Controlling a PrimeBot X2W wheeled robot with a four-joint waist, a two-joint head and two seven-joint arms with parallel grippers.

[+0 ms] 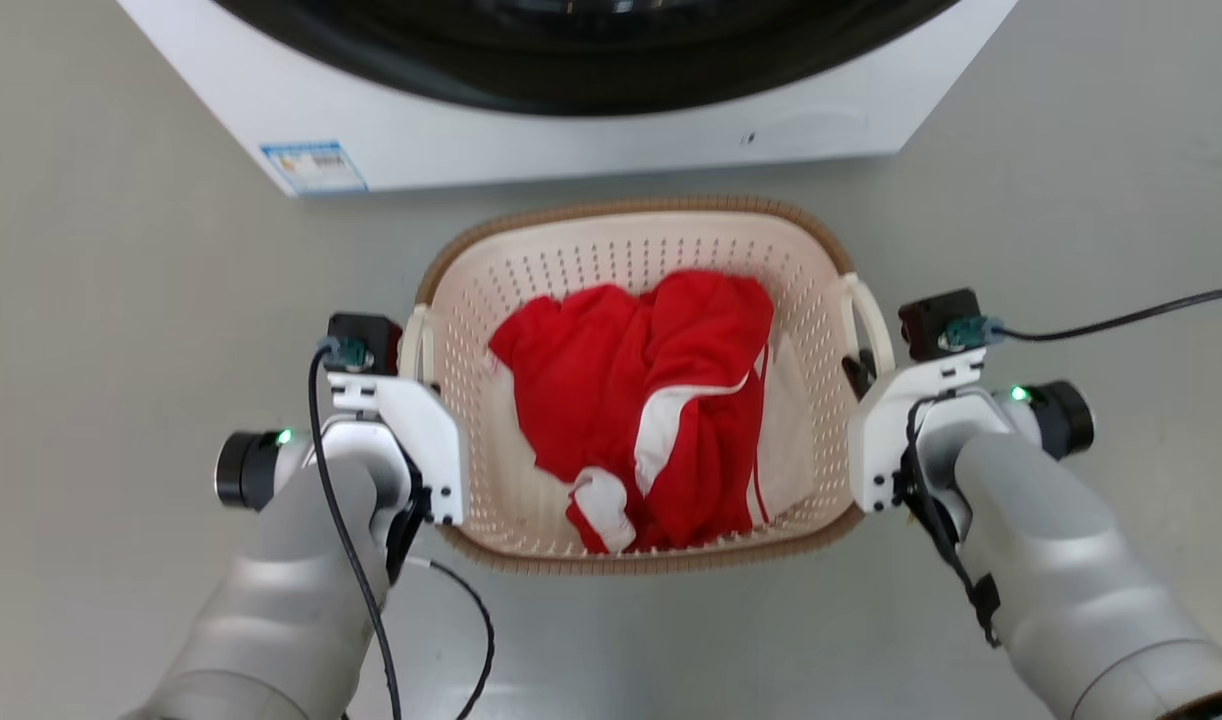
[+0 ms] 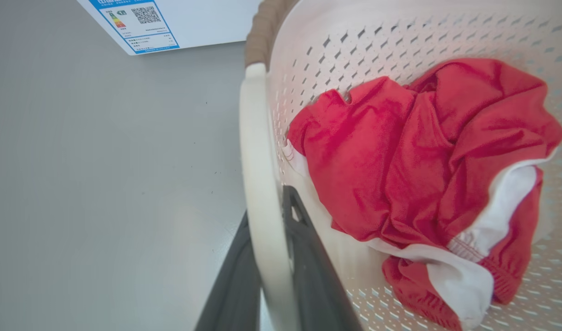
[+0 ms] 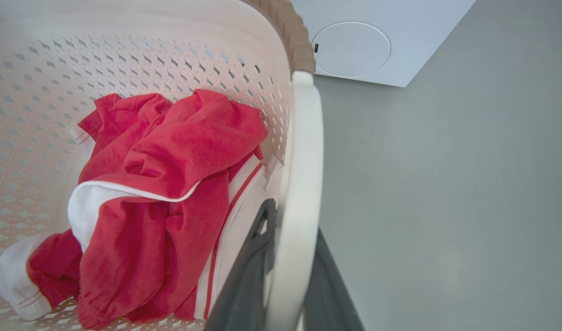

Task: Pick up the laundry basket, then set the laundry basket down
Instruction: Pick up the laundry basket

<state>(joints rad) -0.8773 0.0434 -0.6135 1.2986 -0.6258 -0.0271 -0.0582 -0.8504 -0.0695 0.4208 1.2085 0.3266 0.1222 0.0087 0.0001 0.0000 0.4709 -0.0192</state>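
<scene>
Grips the left handle [image 2: 258,161] of the laundry basket [image 1: 611,255] with the left gripper [image 2: 266,207], fingers nearly closed, 1 on each side of the loop. Pinches the right handle [image 3: 304,151] likewise with the right gripper [image 3: 294,218]. Keeps red-and-white clothes [image 1: 631,390] inside the basket. Places the basket between the 2 grippers, over grey floor [image 1: 121,300], with a white washing machine [image 1: 571,130] just beyond the basket.

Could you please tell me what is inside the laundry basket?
A crumpled red garment with white trim lies inside the basket. It covers most of the bottom, so whether anything lies beneath it cannot be seen.
</scene>
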